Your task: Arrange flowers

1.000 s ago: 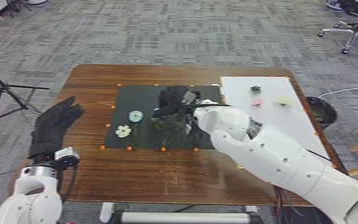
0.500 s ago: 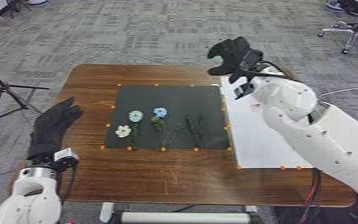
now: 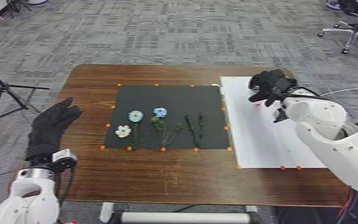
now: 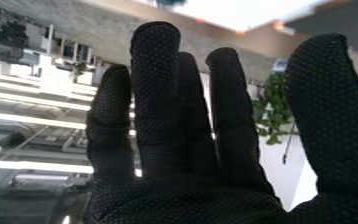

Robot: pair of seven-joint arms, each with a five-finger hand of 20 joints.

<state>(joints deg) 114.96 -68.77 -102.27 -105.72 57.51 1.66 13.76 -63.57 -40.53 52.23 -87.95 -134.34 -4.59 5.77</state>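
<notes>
In the head view my right hand [image 3: 270, 85] is over the far part of the white sheet [image 3: 264, 145], hiding most of what lies beneath it; a bit of pink [image 3: 257, 103] shows beside it. A white flower [image 3: 123, 131], a pale blue flower [image 3: 135, 116] and a bluer one [image 3: 160, 112] lie on the black mat [image 3: 189, 95], with green stems [image 3: 194, 131] to their right. The right wrist view shows my right hand [image 4: 184, 185] open, fingers straight, with green leaves [image 4: 271, 107] visible between fingers and thumb; contact is unclear. My left hand [image 3: 51, 127] rests open at the left.
The brown table [image 3: 167, 182] carries mat and sheet side by side, with small orange markers along their edges. A dark bin [image 3: 323, 111] stands past the table's right side. A black tripod [image 3: 5, 87] is at the left.
My right hand has left the black mat and moved over the far part of the white sheet. The bluer flower it covered is now exposed. My left hand stayed put.
</notes>
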